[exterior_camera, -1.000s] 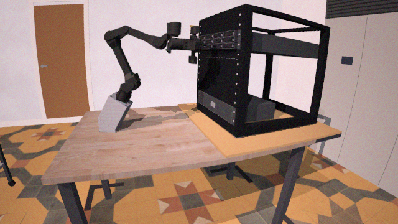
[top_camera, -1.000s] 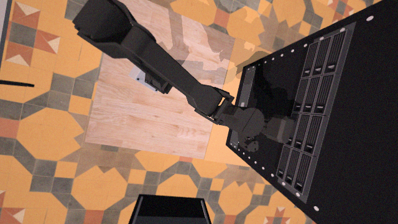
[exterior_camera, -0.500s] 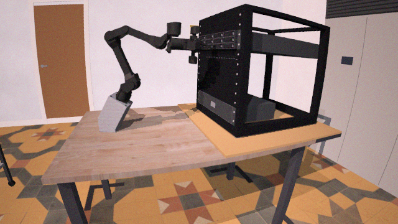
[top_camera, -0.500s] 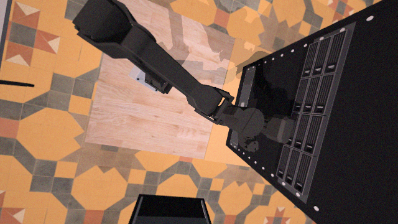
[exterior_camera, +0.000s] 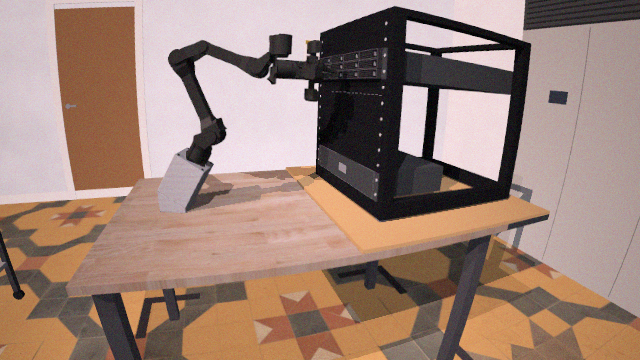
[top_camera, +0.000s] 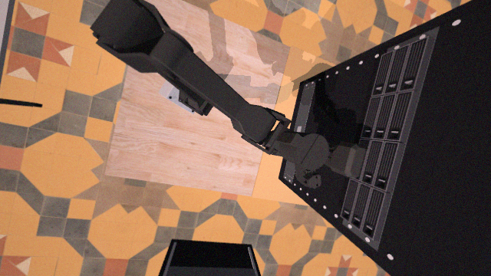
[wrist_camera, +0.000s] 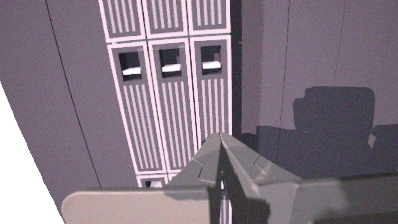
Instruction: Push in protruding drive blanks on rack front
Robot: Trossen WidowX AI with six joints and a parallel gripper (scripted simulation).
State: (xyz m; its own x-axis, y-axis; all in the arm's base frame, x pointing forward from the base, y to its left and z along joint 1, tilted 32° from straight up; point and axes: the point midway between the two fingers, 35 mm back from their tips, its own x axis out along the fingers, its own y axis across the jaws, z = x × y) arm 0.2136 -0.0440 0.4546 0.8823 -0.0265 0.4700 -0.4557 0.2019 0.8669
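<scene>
The black open-frame rack (exterior_camera: 415, 115) stands on an orange mat at the table's right end. A drive bay (exterior_camera: 355, 64) with rows of striped drive blanks sits at the top of its front; it also shows in the overhead view (top_camera: 383, 130). My gripper (exterior_camera: 320, 70) is shut and empty, and points at the bay's left part. In the overhead view the gripper (top_camera: 358, 159) covers one blank of the third row. In the wrist view the closed fingertips (wrist_camera: 220, 135) lie at the lower end of the right-hand blank (wrist_camera: 212, 95). I cannot tell which blanks stick out.
A grey panel unit (exterior_camera: 347, 172) fills the rack's bottom front, with a grey box (exterior_camera: 417, 175) behind it. The arm's base (exterior_camera: 182, 182) stands on the wooden table at the left. The orange mat (exterior_camera: 425, 220) reaches the table's right edge.
</scene>
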